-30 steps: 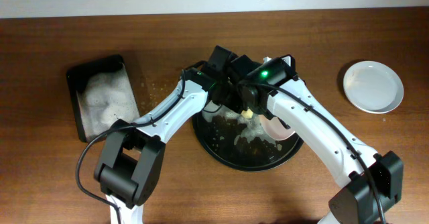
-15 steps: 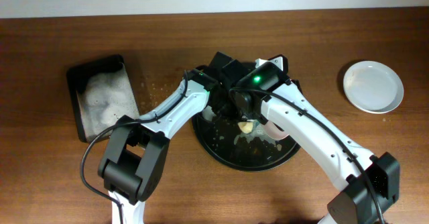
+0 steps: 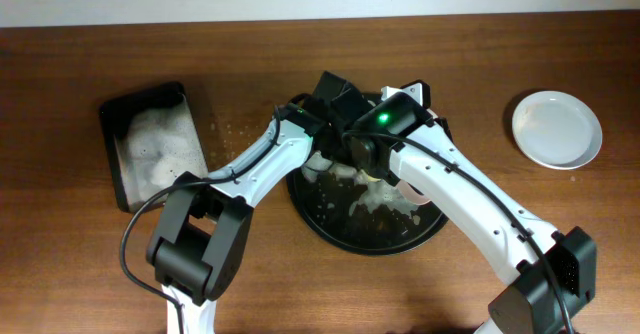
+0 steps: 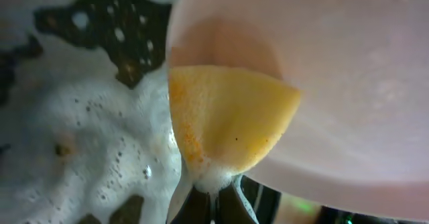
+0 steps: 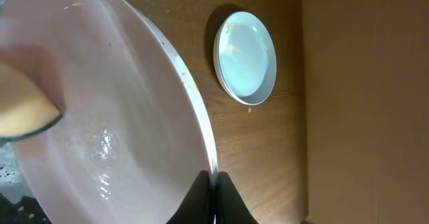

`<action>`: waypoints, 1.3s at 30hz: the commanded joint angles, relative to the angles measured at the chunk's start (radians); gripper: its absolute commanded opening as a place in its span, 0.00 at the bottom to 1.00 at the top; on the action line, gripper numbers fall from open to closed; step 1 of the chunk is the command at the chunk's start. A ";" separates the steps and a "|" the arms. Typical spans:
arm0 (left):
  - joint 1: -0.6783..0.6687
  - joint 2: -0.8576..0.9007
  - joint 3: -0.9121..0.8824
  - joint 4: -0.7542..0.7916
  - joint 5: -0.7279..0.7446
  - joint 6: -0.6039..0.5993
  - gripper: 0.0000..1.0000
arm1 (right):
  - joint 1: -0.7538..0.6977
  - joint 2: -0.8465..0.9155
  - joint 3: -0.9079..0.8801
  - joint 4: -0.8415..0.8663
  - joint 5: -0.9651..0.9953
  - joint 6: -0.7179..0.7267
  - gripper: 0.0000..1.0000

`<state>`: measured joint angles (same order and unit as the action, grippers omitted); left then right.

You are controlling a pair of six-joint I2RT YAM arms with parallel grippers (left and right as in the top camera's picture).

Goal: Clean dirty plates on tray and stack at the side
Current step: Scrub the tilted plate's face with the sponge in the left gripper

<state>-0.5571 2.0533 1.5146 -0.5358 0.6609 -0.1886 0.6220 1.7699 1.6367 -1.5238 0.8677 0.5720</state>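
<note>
Brown wooden table (image 3: pixel 80 274) fills the overhead view, and both arms meet over its middle

Tray (image 3: pixel 345 236): large, round, black, raised rim, centre of the frame just below the arms' crossing; its floor is patchy with white foam and wet specks

Tub (image 3: pixel 112 159): black, rectangular, left of frame and well apart from the tray, white foam (image 3: pixel 155 149) inside

Tilted plate (image 5: pixel 114 103): round, shallow, white, reading pinkish in the wrist views; it fills the left half of the right wrist frame, standing on edge rather than flat. Wet glossy streaks on the inner face, a few tiny orange-red specks near the rim. In the overhead view only a sliver shows, over the right part of the tray under the right arm

Side plate (image 3: pixel 557 128): same round white shape, flat on the table at right of frame, well apart from the tray, has a few small orange specks and smears; cannot tell if it is one plate or a stack

Sponge (image 4: pixel 228 117): yellow wedge with orange staining and foam on its lower tip, pressed against the tilted plate's inner face

Right gripper (image 5: pixel 214 190): jaws narrow, pinching the tilted plate's rim at bottom of frame

Left gripper (image 4: pixel 216 197): jaws narrow, clamped on the sponge's foamy lower end
</note>
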 commanded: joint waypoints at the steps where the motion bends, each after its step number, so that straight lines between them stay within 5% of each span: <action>1: -0.003 0.011 0.002 0.067 -0.058 -0.005 0.00 | 0.006 -0.013 0.018 -0.002 0.035 0.013 0.04; 12: -0.032 0.011 -0.001 -0.100 0.103 -0.181 0.00 | 0.006 -0.013 0.018 -0.001 0.054 0.013 0.04; 21: -0.076 0.011 -0.002 -0.197 0.286 -0.193 0.00 | 0.006 -0.013 0.018 -0.001 0.061 0.012 0.04; 30: -0.075 0.011 -0.009 -0.075 -0.080 -0.193 0.00 | 0.006 -0.013 0.018 -0.001 0.061 0.012 0.04; 39: -0.034 0.011 -0.009 0.179 -0.161 -0.192 0.00 | 0.006 -0.013 0.018 -0.001 0.062 0.012 0.04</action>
<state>-0.6209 2.0537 1.5063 -0.4068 0.5259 -0.3828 0.6220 1.7699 1.6375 -1.5215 0.9009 0.5724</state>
